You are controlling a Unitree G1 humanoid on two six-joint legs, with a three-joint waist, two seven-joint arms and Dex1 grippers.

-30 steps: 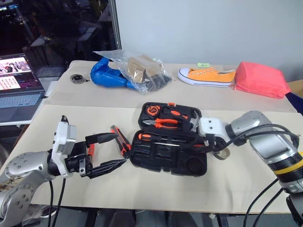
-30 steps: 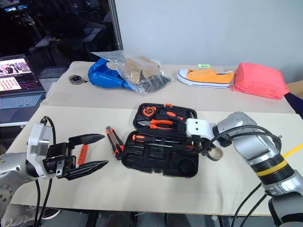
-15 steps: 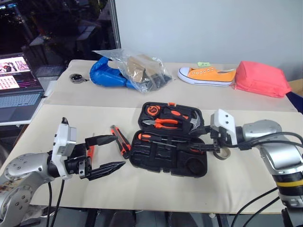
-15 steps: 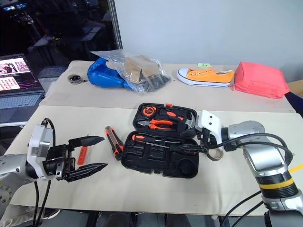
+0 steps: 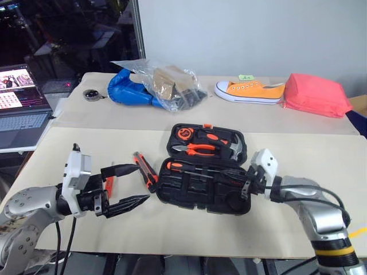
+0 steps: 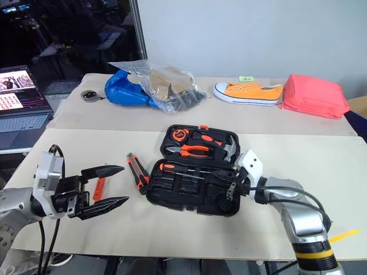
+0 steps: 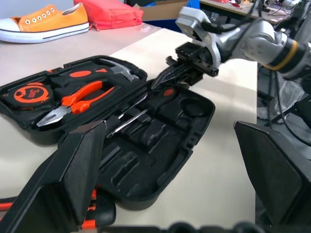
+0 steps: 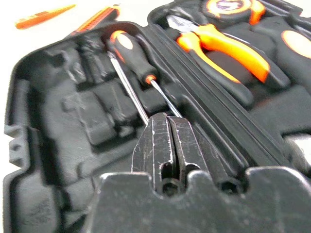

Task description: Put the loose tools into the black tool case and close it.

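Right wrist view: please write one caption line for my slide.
Shut right gripper poised over the open black tool case, pointing at two screwdrivers lying in it beside the orange-handled pliers.

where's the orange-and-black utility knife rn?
In the left eye view, the orange-and-black utility knife lies on the beige table, just left of the open black tool case and right of the open left gripper.

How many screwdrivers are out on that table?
3: two long screwdrivers lie side by side inside the open tool case; one small orange screwdriver lies on the table left of it. Others may be hidden.
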